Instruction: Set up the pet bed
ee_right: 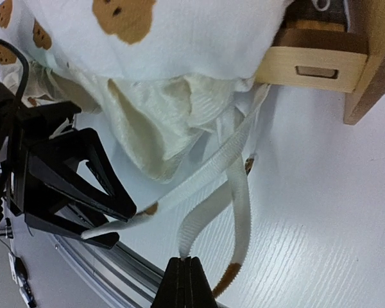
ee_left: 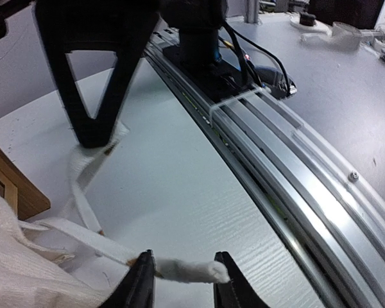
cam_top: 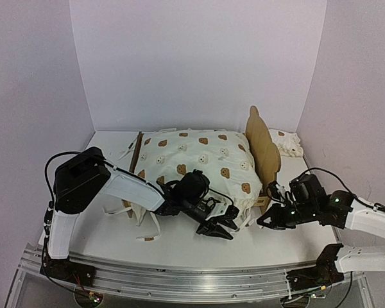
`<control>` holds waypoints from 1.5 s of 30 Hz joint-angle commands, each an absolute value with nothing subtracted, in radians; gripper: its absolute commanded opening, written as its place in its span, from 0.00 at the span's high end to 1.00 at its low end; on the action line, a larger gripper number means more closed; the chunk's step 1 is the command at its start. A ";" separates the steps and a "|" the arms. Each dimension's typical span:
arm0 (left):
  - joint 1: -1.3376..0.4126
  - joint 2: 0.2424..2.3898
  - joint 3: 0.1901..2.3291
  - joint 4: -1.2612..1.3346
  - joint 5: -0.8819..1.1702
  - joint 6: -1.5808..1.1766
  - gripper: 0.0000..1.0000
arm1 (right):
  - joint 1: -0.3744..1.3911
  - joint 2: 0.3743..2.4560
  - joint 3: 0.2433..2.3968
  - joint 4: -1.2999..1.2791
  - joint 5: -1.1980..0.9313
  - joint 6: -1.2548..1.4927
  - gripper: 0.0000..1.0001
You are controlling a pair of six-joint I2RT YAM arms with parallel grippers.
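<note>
The pet bed (cam_top: 264,144) sat on the bench (cam_top: 179,247) right of centre, its bear-ear headboard standing upright at the right end. Most of the frame was buried under the cream bear-print cushion (cam_top: 192,157). Only the headboard, a strip of the left rail and a near corner of plywood showed.

The right end effector (ee_right: 186,277) had its 2 fingers pressed together on the end of 1 tie string (ee_right: 239,192) hanging from the cushion's near right corner. The left end effector (ee_left: 183,289) was spread, and the end of a second tie string (ee_left: 179,269) lay across the gap between its fingers, not clamped.

The frame looked light and stiff, so a tug on the soft cushion could probably drag or tip the bed. A rail edge or the headboard would likely give the firmest hold for steadying it. The strings were limp, flat and thin, best pinched near their ends and pulled gently. The plywood ears seemed the part most likely to snap under sideways force.
</note>
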State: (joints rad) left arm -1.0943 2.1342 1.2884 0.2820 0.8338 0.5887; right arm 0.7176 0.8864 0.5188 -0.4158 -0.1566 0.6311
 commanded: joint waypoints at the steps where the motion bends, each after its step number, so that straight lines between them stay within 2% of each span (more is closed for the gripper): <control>1: -1.100 2.117 1.279 0.195 0.842 0.644 0.53 | 0.712 0.887 0.493 -0.413 -0.095 0.669 1.00; 5: -1.100 2.094 1.293 0.190 0.797 0.620 0.49 | 0.712 0.896 0.469 -0.380 -0.194 0.657 1.00; 10: -1.100 2.088 1.341 0.257 0.781 0.482 0.51 | 0.712 0.896 0.495 -0.340 -0.356 0.573 1.00; 24: -1.116 2.200 1.410 0.407 0.805 0.408 0.48 | 0.700 0.925 0.563 -0.334 -0.453 0.489 1.00; 27: -1.117 2.221 1.431 0.425 0.803 0.384 0.55 | 0.696 0.924 0.570 -0.334 -0.455 0.486 1.00; 30: -1.116 2.227 1.437 0.425 0.787 0.376 0.69 | 0.690 0.914 0.567 -0.334 -0.440 0.494 1.00; 34: -1.117 2.219 1.433 0.450 0.751 0.338 0.97 | 0.681 0.916 0.549 -0.337 -0.424 0.510 1.00; 35: -1.116 2.214 1.431 0.453 0.741 0.329 0.99 | 0.679 0.917 0.545 -0.339 -0.417 0.516 1.00; 42: -1.108 2.142 1.435 0.352 0.759 0.309 1.00 | 0.672 0.956 0.556 -0.575 -0.213 0.517 1.00; 43: -1.104 2.138 1.442 0.327 0.777 0.283 1.00 | 0.672 0.963 0.560 -0.589 -0.196 0.517 0.97; 45: -1.099 2.137 1.452 0.304 0.822 0.189 1.00 | 0.672 0.971 0.580 -0.592 -0.198 0.487 0.85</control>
State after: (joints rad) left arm -1.1103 2.2143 1.3970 0.3688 0.7509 0.3136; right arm 0.6781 0.9510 0.5334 -0.4786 -0.2867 0.5162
